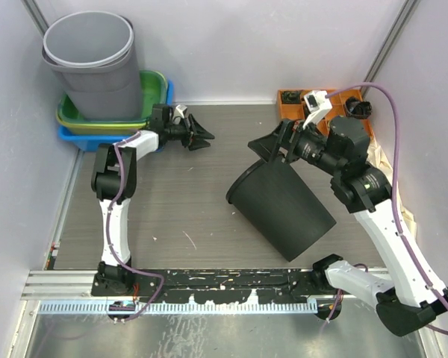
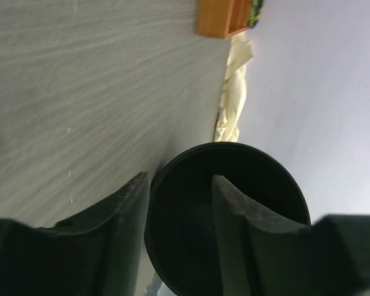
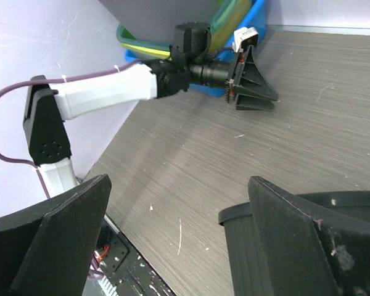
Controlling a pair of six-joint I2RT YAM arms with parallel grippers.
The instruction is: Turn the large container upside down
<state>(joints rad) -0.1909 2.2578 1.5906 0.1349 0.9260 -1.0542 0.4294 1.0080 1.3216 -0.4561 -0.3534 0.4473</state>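
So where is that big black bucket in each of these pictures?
Top external: the black bucket lies tipped over on the table, right of centre.
Left wrist: bottom centre, its open mouth facing the camera.
Right wrist: bottom right corner, with only its rim and ribbed side showing.
Shared landmark: the left tool is left of the bucket from above, top centre in the right wrist view, and frames the left wrist view.

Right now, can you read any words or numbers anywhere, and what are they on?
None can be read in any view.
Orange box: a colourful bit at its edge, too blurred to read.
Black bin and grey bin: no label shows.
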